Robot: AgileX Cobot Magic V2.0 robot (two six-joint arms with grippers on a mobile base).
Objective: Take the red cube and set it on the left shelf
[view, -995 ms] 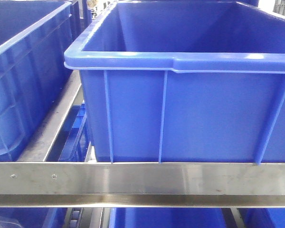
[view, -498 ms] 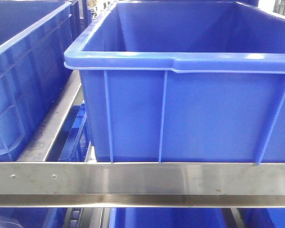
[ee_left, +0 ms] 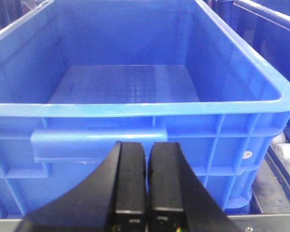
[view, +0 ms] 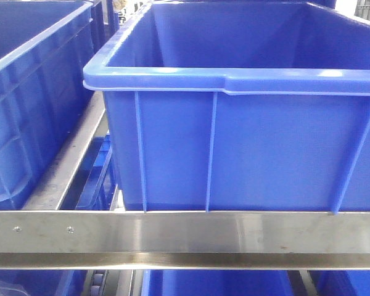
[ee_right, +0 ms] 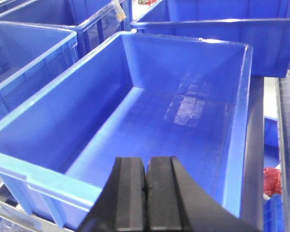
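The red cube is out of view in every frame. The left shelf (view: 246, 232) is a brushed steel rack with a flat front rail carrying large ribbed blue crates (view: 234, 148). In the left wrist view, my left gripper (ee_left: 147, 146) is shut with nothing between its fingers. It sits just in front of the near wall of an empty blue crate (ee_left: 125, 82). In the right wrist view, my right gripper (ee_right: 146, 163) is also shut and empty, hovering over the near rim of another empty blue crate (ee_right: 150, 121).
A second crate (view: 24, 111) stands to the left, with a steel rail (view: 68, 160) between them. More crates (ee_right: 217, 34) stand behind. White rollers (ee_right: 287, 130) run along the right, with a small red patch (ee_right: 272, 180) below them that I cannot identify.
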